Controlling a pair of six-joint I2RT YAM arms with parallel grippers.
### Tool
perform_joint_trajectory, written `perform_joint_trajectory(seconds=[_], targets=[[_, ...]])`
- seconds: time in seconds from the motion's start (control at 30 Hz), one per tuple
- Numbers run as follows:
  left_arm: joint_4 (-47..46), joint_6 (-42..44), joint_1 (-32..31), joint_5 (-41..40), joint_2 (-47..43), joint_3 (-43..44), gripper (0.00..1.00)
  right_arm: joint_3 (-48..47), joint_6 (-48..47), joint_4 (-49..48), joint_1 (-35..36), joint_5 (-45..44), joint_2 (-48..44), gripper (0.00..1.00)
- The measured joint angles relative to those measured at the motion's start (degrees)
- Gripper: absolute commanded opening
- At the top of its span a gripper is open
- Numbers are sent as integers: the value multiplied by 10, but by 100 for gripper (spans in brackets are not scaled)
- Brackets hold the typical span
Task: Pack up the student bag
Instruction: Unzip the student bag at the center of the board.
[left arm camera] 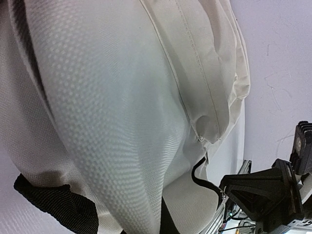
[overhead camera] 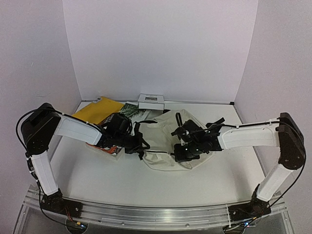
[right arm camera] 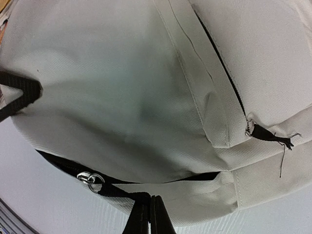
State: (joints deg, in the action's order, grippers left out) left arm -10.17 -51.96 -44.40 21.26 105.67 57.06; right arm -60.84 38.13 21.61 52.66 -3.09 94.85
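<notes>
Since student bag (overhead camera: 163,139) needs opening first — left gripper (overhead camera: 140,145) closed tight at its left edge, right gripper (right arm camera: 148,214) pinching its zipper's pull cord; next, likely pull mouth apart

White table (overhead camera: 122,170) boxed by pale walls (overhead camera: 161,48) — lilac-tinted, perhaps.

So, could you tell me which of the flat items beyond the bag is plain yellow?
The yellow item farthest left; the green-patterned book lies right of it, and the small white box sits by the back wall.
</notes>
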Motion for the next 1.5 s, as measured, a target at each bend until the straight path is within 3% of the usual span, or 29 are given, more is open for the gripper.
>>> perform_joint_trajectory(seconds=[0.13,0.2,0.37,0.47,0.73,0.9,0.93,1.0,1.07,1.17,1.3,1.5], targets=[[14,16,13,0,-14,-20,1,0,-27,-28,-3,55,37,0],[26,27,18,0,-19,-24,6,0,-37,-39,-3,77,52,0],[52,48,36,-5,-26,-24,47,3,-50,-57,-7,155,64,0],[57,51,46,-5,-26,-23,60,10,-49,-74,-9,201,64,0],[70,26,-11,-4,-26,-23,64,15,-40,-111,-8,251,64,0],[78,-5,-40,-5,-27,-24,60,17,-33,-121,-6,255,64,0],[78,-11,-45,-5,-27,-25,54,17,-32,-123,-6,255,64,0],[78,-28,-51,-7,-31,-29,49,17,-29,-128,-5,254,63,0],[79,-36,-53,-11,-37,-34,34,17,-26,-129,-5,253,60,0],[77,-46,-54,-16,-39,-34,19,17,-22,-130,-5,247,50,0],[76,-55,-54,-16,-39,-35,5,17,-15,-130,-5,224,25,0],[70,-60,-55,-19,-41,-35,0,17,-5,-111,-1,161,13,0]])
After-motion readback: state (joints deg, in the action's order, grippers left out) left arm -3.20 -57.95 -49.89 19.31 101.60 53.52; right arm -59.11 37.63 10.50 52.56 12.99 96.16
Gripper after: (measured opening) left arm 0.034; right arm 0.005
